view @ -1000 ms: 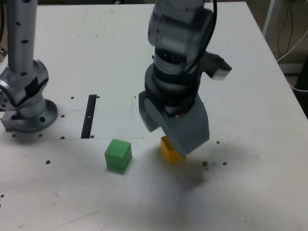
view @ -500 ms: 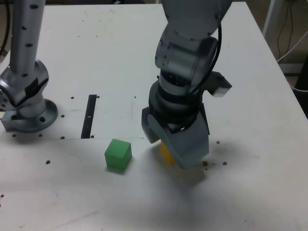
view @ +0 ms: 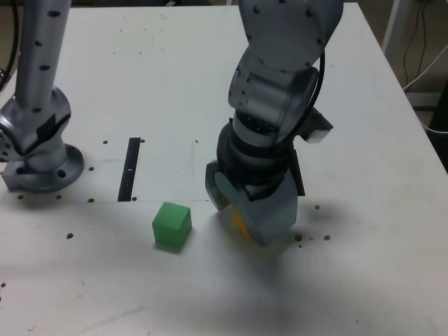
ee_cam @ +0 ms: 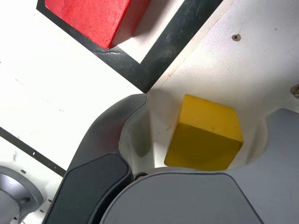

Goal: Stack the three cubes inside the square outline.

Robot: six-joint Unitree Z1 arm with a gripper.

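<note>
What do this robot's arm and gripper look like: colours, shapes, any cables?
The arm is built of rounded silver-grey segments joined by black rings, with a black cable running down one side. The gripper has broad, matte grey jaws with curved inner edges. A small grey-and-white box juts from the wrist.

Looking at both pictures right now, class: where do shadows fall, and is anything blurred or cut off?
Exterior view: a soft shadow spreads over the table below and beside the hand; the green cube is sharp. Wrist view: the yellow cube is crisp with its near face shaded, the red cube is cropped by the frame edge, and the hand's near parts look soft.
</note>
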